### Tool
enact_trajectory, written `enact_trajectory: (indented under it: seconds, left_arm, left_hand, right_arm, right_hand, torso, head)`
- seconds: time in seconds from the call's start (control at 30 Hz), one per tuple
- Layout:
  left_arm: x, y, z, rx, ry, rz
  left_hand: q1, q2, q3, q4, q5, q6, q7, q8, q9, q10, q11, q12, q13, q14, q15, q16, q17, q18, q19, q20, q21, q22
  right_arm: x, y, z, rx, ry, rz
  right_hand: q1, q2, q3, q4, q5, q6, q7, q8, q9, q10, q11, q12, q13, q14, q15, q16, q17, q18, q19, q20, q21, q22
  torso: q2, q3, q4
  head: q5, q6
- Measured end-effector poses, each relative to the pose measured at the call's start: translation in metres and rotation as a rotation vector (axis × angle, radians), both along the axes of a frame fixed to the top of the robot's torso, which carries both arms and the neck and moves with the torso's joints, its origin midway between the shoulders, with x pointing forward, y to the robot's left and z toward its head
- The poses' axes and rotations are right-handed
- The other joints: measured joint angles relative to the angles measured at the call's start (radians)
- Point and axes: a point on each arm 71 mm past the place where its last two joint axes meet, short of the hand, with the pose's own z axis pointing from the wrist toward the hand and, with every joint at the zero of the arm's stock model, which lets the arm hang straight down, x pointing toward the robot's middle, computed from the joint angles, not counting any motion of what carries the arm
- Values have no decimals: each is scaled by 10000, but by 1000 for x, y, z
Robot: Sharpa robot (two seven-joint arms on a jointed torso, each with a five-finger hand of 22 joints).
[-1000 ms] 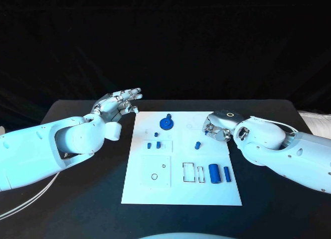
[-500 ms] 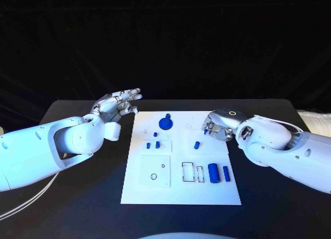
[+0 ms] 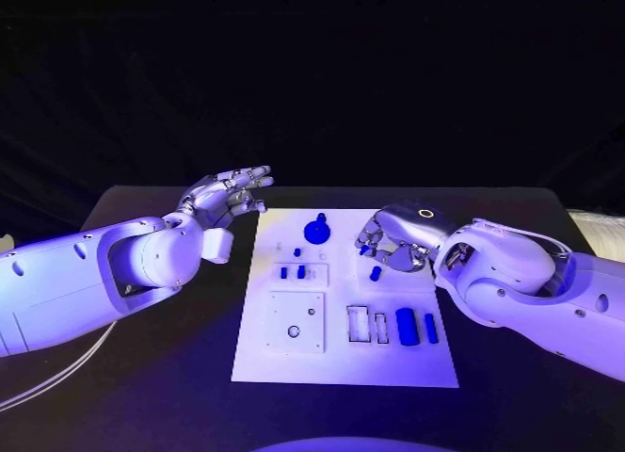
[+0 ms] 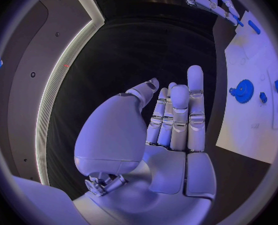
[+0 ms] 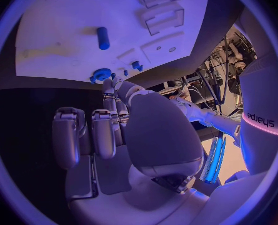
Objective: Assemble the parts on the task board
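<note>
Left hand (image 3: 225,197) off task board (image 3: 343,367) left edge, fingers spread, empty. Right hand (image 3: 394,240) over right edge, fingers curled, holding a small blue part.

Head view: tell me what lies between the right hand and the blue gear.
Only bare white board lies between the right hand and the gear; no part sits there.

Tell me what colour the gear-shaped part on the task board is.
The gear-shaped part is blue, clearest in the left wrist view.
</note>
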Motion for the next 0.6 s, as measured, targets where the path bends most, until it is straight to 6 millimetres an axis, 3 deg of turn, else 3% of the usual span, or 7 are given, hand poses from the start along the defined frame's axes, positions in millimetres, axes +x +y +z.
enact_trajectory:
  seconds: [0.27,0.6]
  left_arm:
    - [0,-1,0,-8,10,-31]
    - [-1,-4,0,-29,21,-93]
  left_hand:
    - [0,0,0,0,0,0,0,0,0,0,0,0,9,0,0,0,0,0,0,0,0,0]
    - [0,0,0,0,0,-70,-1,0,1,-37,37,0,8,0,0,0,-15,0,0,0,1,0]
  right_arm:
    - [-16,33,-2,337,154,838]
    - [-23,54,-38,307,889,1194]
  right_hand:
    - [-13,-13,12,-12,-2,-13,14,2,-3,15,16,0,-11,0,0,0,-1,0,0,0,0,-1]
    - [-26,-27,67,-68,-5,-16,19,-1,-13,-19,53,0,-27,0,0,0,-2,-1,0,0,0,-2]
  torso:
    - [2,-13,5]
    - [12,-18,-1]
  head:
    - [301,-107]
    - [616,-330]
